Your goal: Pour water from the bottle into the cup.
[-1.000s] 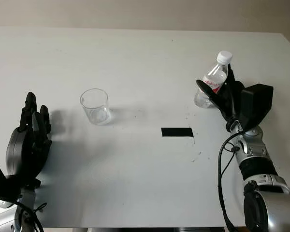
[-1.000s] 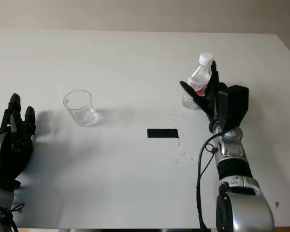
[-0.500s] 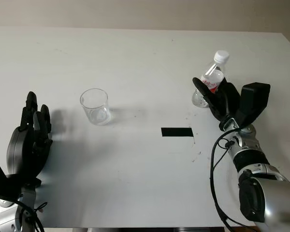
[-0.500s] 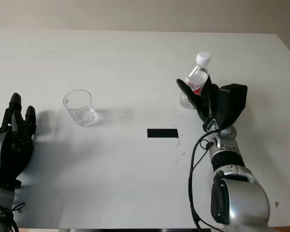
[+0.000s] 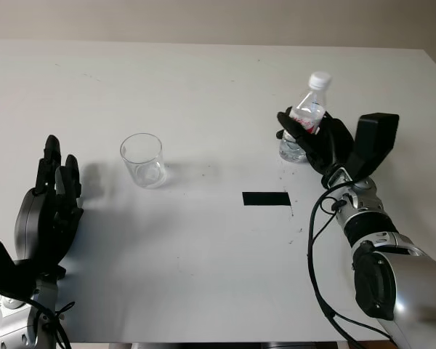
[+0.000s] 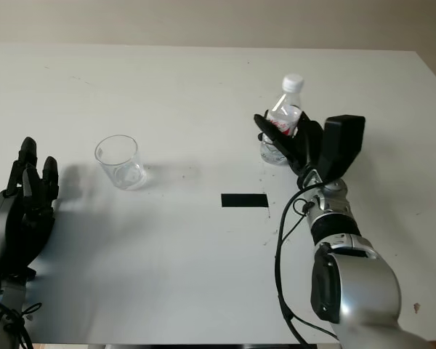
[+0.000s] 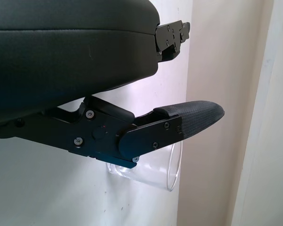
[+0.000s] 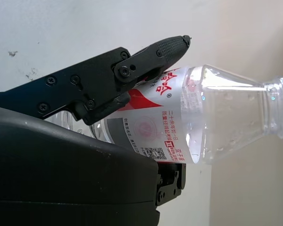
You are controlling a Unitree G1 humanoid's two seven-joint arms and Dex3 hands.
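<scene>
1. The right hand [image 5: 316,139] is over the right part of the white desk [image 5: 203,87], its black fingers [image 8: 151,56] wrapped around the small clear plastic water bottle with a white cap and a red-and-white label [image 5: 303,123]
2. The bottle leans a little, cap uppermost and towards the far edge of the desk; whether its base touches the surface or hangs just above it cannot be told
3. In the right wrist view one finger lies across the label and the palm shell presses against the opposite side of the bottle
4. The clear, round, straight-sided plastic cup [image 5: 143,160] stands upright on the left half of the desk, well apart from the bottle
5. A small black rectangular strip of tape [image 5: 266,198] lies flat on the desk between cup and bottle, nearer the bottle and closer to the robot
6. The left hand [image 5: 49,211] is at the near left of the desk, open and holding nothing, its fingers pointing towards the far edge
7. In the left wrist view the cup [image 7: 153,167] appears just beyond one black finger [image 7: 188,120] of that hand, not touching it
</scene>
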